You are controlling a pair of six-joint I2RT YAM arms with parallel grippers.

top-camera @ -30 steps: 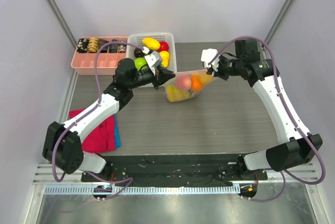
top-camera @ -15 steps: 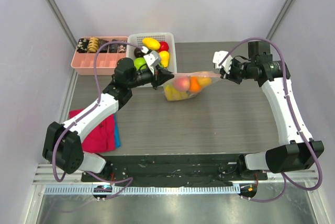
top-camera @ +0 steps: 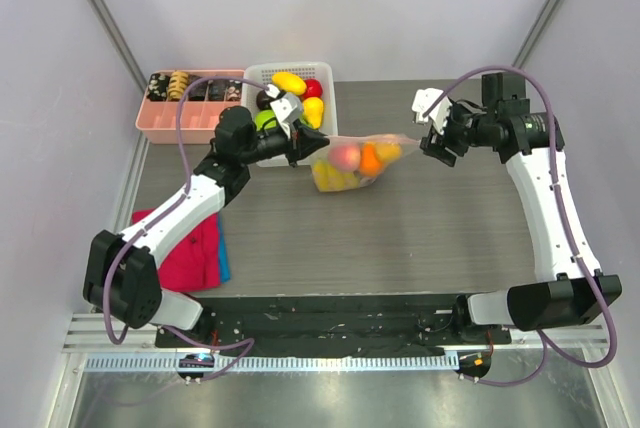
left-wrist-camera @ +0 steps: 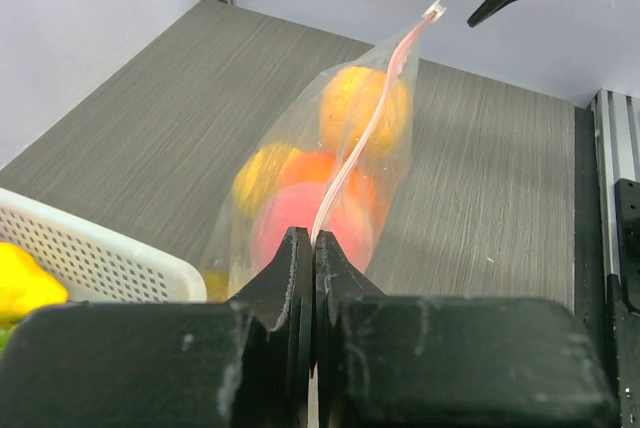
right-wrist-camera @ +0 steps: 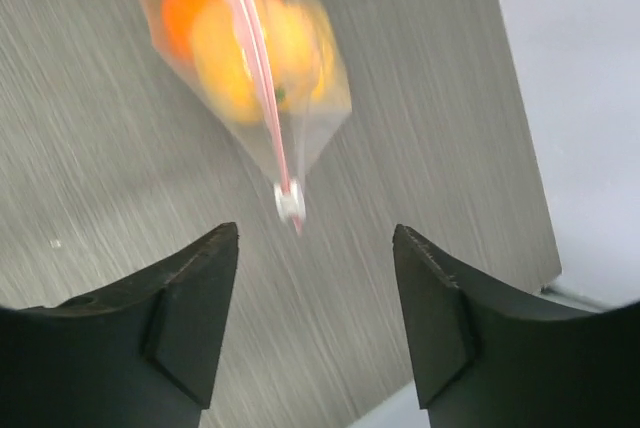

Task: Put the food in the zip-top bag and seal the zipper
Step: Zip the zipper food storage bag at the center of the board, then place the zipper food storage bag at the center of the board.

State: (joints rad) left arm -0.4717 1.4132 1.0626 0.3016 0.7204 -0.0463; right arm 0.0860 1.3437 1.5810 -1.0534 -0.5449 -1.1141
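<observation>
The clear zip-top bag [top-camera: 352,163] hangs over the table's middle with the food inside: a pink peach [top-camera: 346,157], an orange [top-camera: 371,159] and yellow pieces [top-camera: 335,179]. My left gripper [top-camera: 305,146] is shut on the bag's left end, pinching the pink zipper [left-wrist-camera: 365,138] between its jaws [left-wrist-camera: 313,238]. The zipper strip [right-wrist-camera: 255,78] runs straight to a small white slider [right-wrist-camera: 289,202] at the bag's right corner. Just beyond that corner, my right gripper [top-camera: 432,138] stands open [right-wrist-camera: 315,233], touching nothing.
A white slatted basket [top-camera: 262,73] behind the left gripper holds more toy fruit. A pink divided tray [top-camera: 160,123] with dark snack pieces sits to its left. A red cloth [top-camera: 190,258] lies at the near left. Bare grey tabletop lies under the bag.
My right gripper has opened, let go of the zipper's right end and drawn slightly away to the right. The left gripper keeps its hold and has barely moved.
</observation>
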